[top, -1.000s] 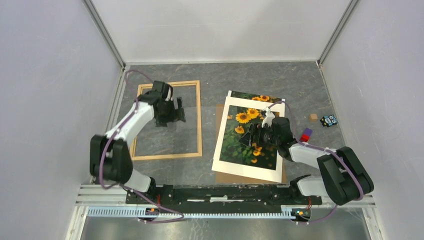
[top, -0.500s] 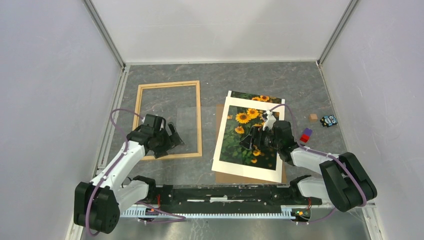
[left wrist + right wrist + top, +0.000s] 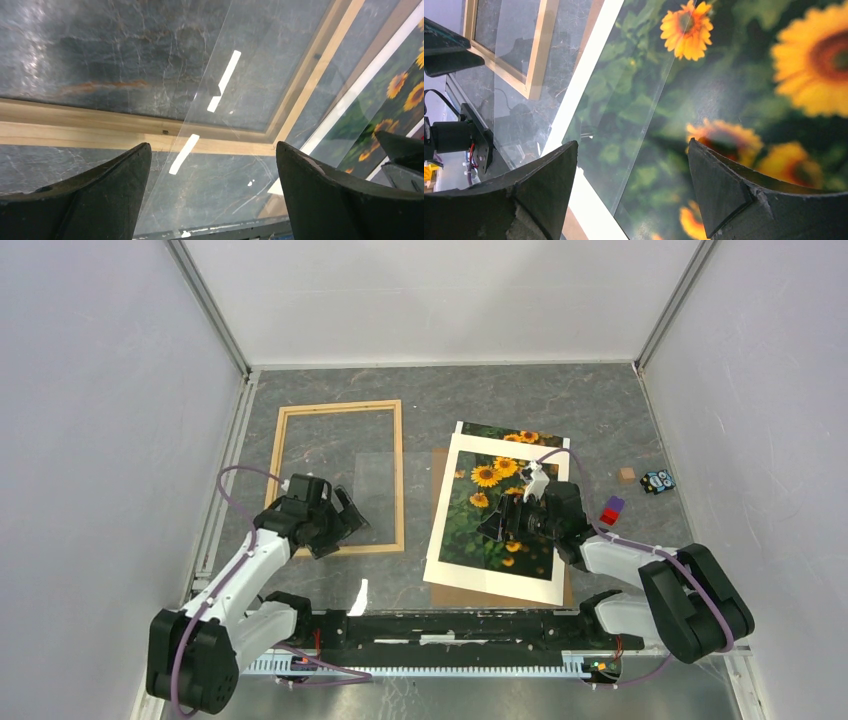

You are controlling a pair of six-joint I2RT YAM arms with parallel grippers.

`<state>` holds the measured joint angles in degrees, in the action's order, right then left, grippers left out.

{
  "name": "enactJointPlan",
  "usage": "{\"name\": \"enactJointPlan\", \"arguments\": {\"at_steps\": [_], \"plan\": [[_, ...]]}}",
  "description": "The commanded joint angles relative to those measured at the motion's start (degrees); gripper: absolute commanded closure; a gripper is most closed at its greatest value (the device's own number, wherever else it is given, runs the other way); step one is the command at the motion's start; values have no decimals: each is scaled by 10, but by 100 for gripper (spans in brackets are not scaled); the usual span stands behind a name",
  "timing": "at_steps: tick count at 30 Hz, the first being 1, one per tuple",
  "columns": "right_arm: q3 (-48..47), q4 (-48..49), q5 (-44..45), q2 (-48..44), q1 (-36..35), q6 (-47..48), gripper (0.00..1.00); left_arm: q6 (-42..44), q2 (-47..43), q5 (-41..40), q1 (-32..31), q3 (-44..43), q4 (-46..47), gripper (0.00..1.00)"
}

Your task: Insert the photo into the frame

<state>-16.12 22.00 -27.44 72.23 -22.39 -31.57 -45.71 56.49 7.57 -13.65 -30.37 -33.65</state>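
Note:
The photo (image 3: 462, 530) of orange sunflowers lies right of centre under a white mat (image 3: 490, 580), on a brown board (image 3: 500, 597). The light-wood frame (image 3: 335, 408) lies flat at left. My left gripper (image 3: 340, 523) is open and empty over the frame's near strip (image 3: 100, 132). Its own view shows the jaws (image 3: 212, 146) wide apart. My right gripper (image 3: 492, 525) is open and empty just above the photo (image 3: 734, 100), the jaws (image 3: 632, 142) wide apart. A clear sheet (image 3: 240, 100) lies between frame and photo, its edge crossing the print (image 3: 624, 125).
A red-and-purple block (image 3: 611, 510), a small tan cube (image 3: 626, 475) and a small blue-black toy (image 3: 657, 481) sit at the right. Grey walls close in on both sides and the back. The arm rail (image 3: 450, 625) runs along the near edge.
My left arm has pulled back from the frame's upper middle to its near strip. My right gripper has barely moved over the photo. Both stayed open.

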Motion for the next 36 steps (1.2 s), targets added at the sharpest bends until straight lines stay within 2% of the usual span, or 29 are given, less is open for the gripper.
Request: {"name": "enactJointPlan", "arguments": {"at_steps": [1,5,12,17,21,27,31,36], "plan": [[4,-13,8,5,-2,18,13,-10,14,-73,-1,-49,12,0],[3,-17,10,6,-2,22,13,-29,65,-114,-1,-61,21,0],[2,-11,12,12,-3,26,13,-78,138,-79,-13,-31,67,0],[-21,-41,42,19,4,48,13,-145,173,-38,-77,-9,138,0],[-32,-38,36,29,19,50,12,-176,226,-24,-128,-32,181,0],[-60,-68,31,43,49,77,12,-193,269,-12,-163,-72,218,0],[-73,-94,26,45,82,104,12,-155,257,-17,-163,-71,212,0],[-79,-125,32,36,106,134,12,-149,256,58,-160,-46,282,0]]}}
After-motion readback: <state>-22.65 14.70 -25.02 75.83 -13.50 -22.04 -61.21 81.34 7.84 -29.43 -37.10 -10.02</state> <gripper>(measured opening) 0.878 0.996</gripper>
